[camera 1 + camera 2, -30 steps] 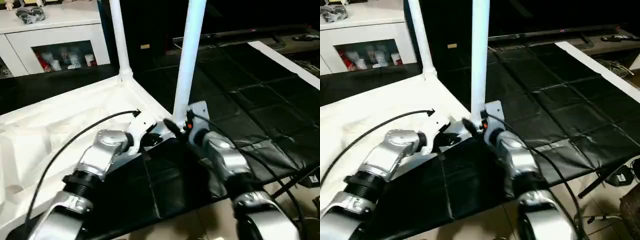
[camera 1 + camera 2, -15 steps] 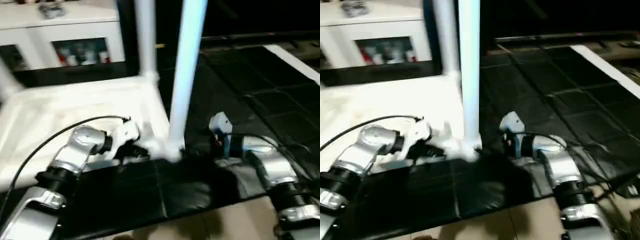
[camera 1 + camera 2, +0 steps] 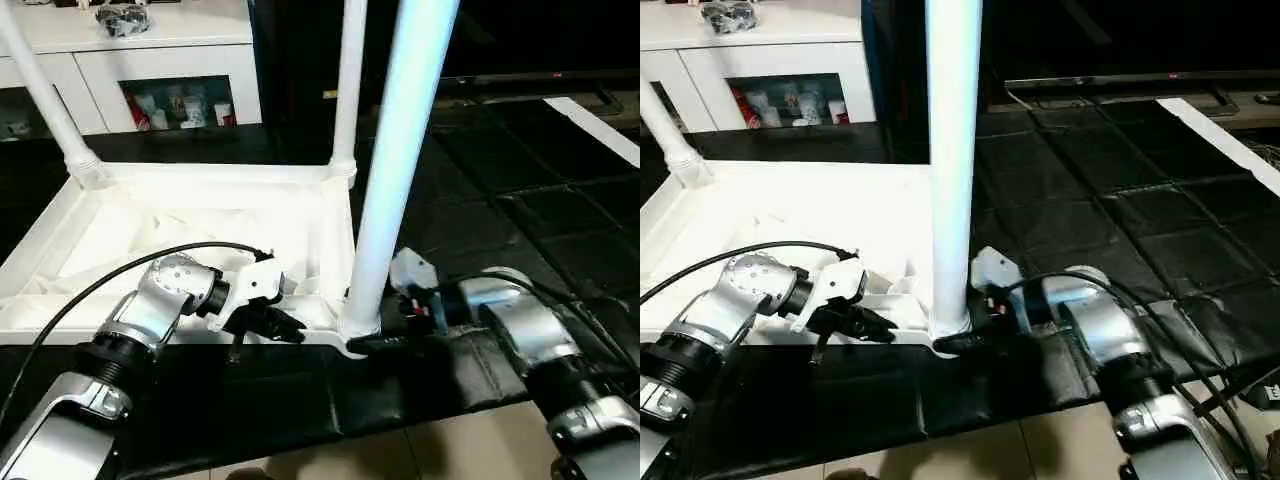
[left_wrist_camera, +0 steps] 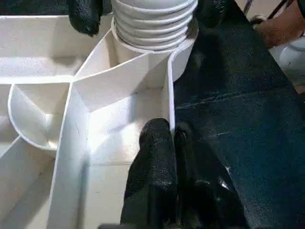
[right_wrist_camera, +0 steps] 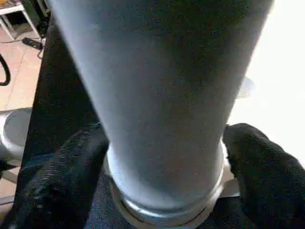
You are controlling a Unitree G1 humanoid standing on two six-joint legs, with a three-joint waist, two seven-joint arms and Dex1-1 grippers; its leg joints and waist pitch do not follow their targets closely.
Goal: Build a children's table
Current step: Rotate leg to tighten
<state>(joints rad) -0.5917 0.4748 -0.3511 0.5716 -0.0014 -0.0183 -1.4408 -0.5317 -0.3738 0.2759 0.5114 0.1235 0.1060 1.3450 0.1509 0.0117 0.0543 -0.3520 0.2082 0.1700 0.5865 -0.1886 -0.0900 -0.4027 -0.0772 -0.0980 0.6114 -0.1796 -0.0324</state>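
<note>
White plastic leg (image 3: 395,180) stands between your right gripper (image 5: 167,191)'s spread fingers, ungripped; left gripper (image 4: 164,157), at nine o'clock, pinches the tabletop (image 3: 200,215)'s rim. Twist crooked and you'll cross-thread it.

A home room: white cabinet (image 3: 165,60) displaying figurines (image 3: 185,105).

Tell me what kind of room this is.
Probably a living room at home: a white cabinet with glass-fronted shelves of small items, a tiled floor and a dark mat under the upturned children's table.
</note>
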